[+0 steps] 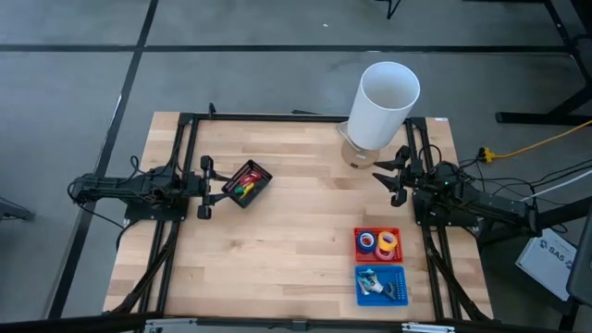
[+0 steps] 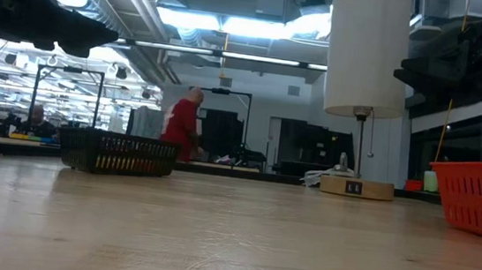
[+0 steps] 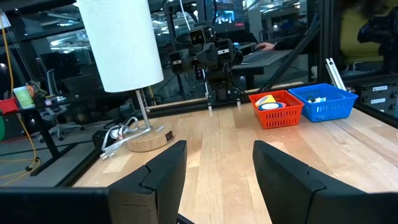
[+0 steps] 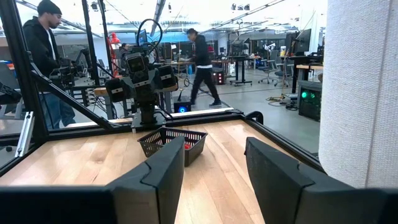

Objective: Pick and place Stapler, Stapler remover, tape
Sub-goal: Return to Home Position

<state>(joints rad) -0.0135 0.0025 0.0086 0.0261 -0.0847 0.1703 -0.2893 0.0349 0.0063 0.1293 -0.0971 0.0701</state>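
Hovering at the middle left of the high view: left tool (image 1: pixel 204 188), fingers part open, nothing between them. Points at the black basket (image 1: pixel 261 169), which sits just beside the fingertips on the wooden counter (image 1: pixel 277 250), left of the frame's centre. Lying inside that basket, close together: a red stapler (image 1: pixel 250 175) and a yellow stapler (image 1: pixel 241 191), with a touch of green beside them. Hovering at the middle right, facing inward: right tool (image 1: pixel 394 175), likewise part open and empty, near the base of the white lamp (image 1: pixel 384 102) at the upper right. Resting in the red basket (image 1: pixel 378 229) at the lower right, well apart from both tools: tape rolls (image 1: pixel 369 241), blue, orange-yellow and pink-red. Sitting just below it in the frame, close enough that touching or not cannot be told: blue basket (image 1: pixel 399 275), holding small pale items too small to name. Standing far behind the counter in the low view, left of centre: a person in a red top (image 2: pixel 183 126).
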